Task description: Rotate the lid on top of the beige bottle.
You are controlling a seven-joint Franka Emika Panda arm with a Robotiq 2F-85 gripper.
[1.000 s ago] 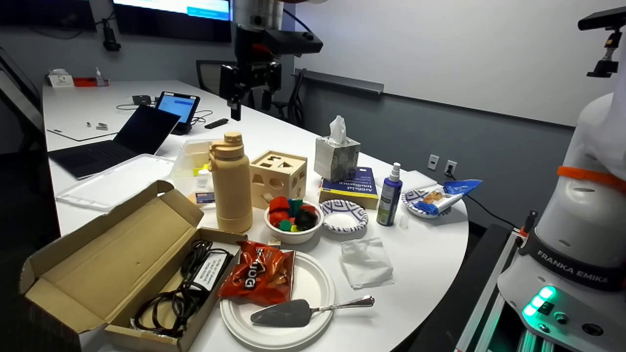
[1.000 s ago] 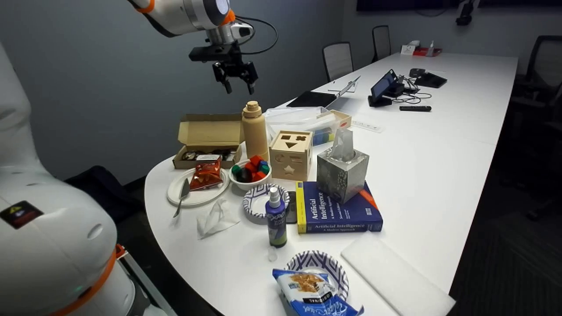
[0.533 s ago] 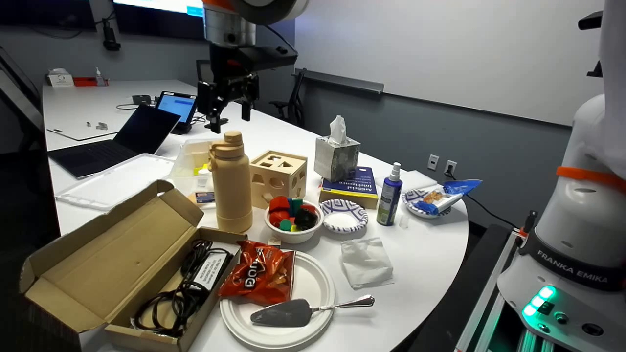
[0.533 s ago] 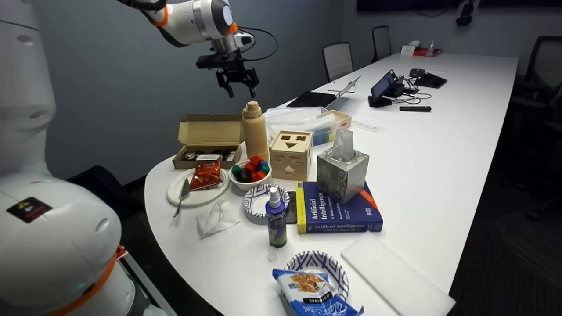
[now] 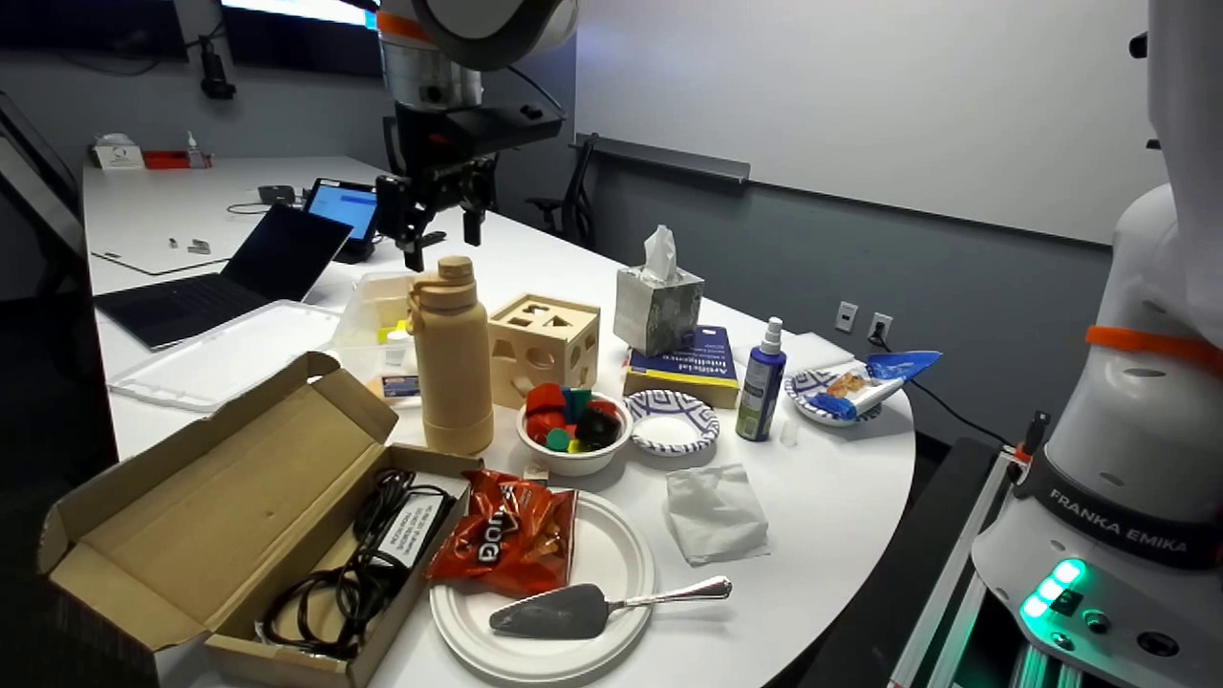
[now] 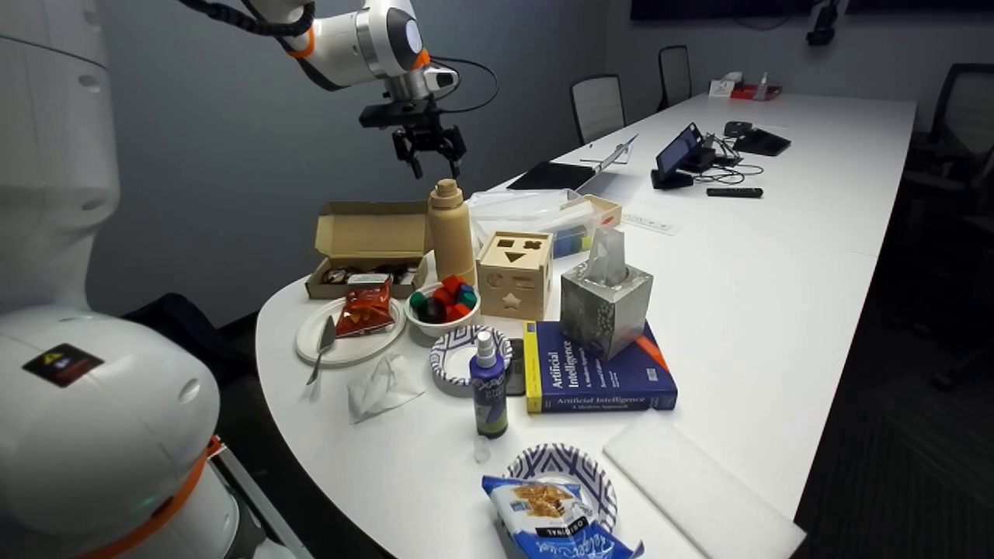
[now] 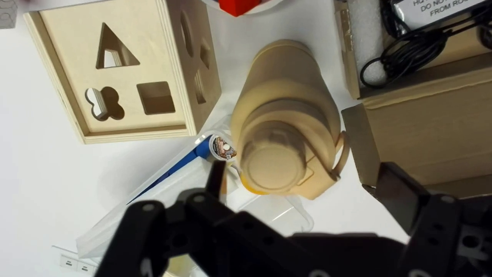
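Observation:
The beige bottle [image 5: 457,373] stands upright on the table, with a carrying loop at its neck; it also shows in an exterior view [image 6: 452,237] and in the wrist view [image 7: 286,73]. The lid [image 5: 456,267] is a small round tan cap on top of it, also visible in an exterior view [image 6: 446,186] and in the wrist view [image 7: 273,165]. My gripper [image 5: 442,244] is open and empty, pointing down, above and behind the lid, not touching it. In the wrist view the gripper [image 7: 305,173] has its fingers wide apart, with the lid nearer the left finger.
A wooden shape box [image 5: 543,349] and a bowl of coloured blocks [image 5: 573,459] stand close beside the bottle. An open cardboard box [image 5: 220,478] with cables lies on its other side. A clear plastic bin [image 7: 276,215] is behind it. A tissue box [image 6: 606,303] stands on a book.
My gripper has come down towards the bottle's top, moving left in an exterior view and slightly right in another. Its fingers stay open. The bottle and lid have not moved.

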